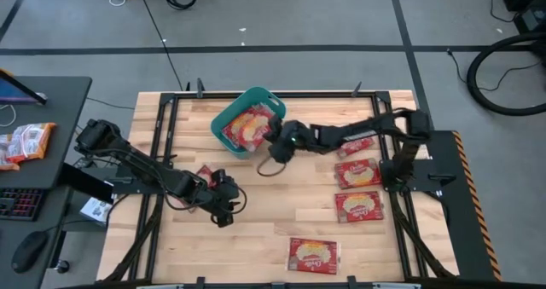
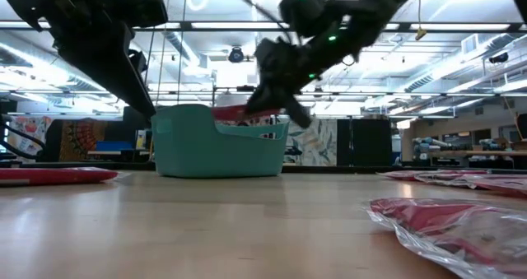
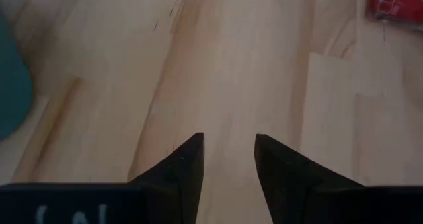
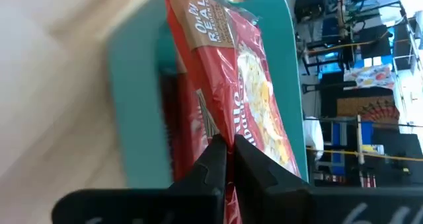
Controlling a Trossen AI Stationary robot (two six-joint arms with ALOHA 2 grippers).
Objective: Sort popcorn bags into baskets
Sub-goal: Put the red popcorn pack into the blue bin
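The teal basket stands at the table's far middle. My right gripper is at its right near corner, shut on a red popcorn bag that lies over the basket's opening. My left gripper is open above bare wood at the table's left near part, touching nothing. One bag lies flat just beside the left arm. Several more bags lie flat on the right and at the near edge. My right gripper pinches the popcorn bag between its two fingers at the bag's near edge. It comes slanting down from the table's right. The bag is tilted, stretching away from the fingers over the basket; in the low view its red edge shows just above the rim.
Bags in the low view lie flat at the left and close on the right. A side desk left of the table carries an orange-white snack packet, a keyboard and a mouse. Bare wood lies in the table's middle.
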